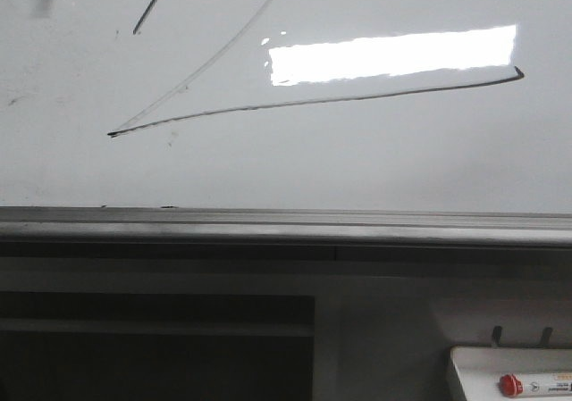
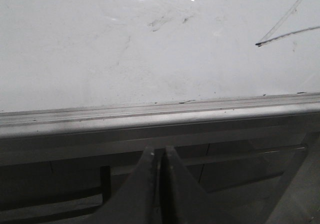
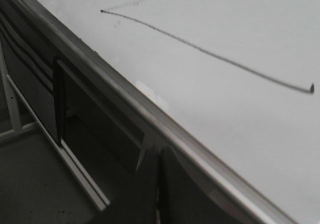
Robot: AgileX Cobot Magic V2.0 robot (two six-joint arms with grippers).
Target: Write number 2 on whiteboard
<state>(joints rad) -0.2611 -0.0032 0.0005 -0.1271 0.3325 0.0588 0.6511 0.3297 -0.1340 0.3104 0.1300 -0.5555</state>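
The whiteboard [image 1: 375, 169] fills the upper front view, glossy white with a bright glare patch and a grey metal bottom rail [image 1: 286, 227]. On it the number 2 [image 1: 313, 102] is drawn in thin black line: a long diagonal meets a near-straight base stroke at a sharp corner on the left. Its corner also shows in the left wrist view as the number 2 [image 2: 280, 37], and its base stroke in the right wrist view as the number 2 [image 3: 200, 49]. My left gripper [image 2: 160, 151] is shut and empty below the rail. My right gripper [image 3: 160, 154] is also shut and empty below the rail.
A small white tray [image 1: 514, 379] with a red-capped marker [image 1: 527, 385] sits at the lower right under the board. Two dark hooks [image 1: 518, 337] hang above it. A dark cabinet opening [image 1: 152, 347] lies under the rail. A short curved stroke [image 1: 154, 6] marks the board's upper left.
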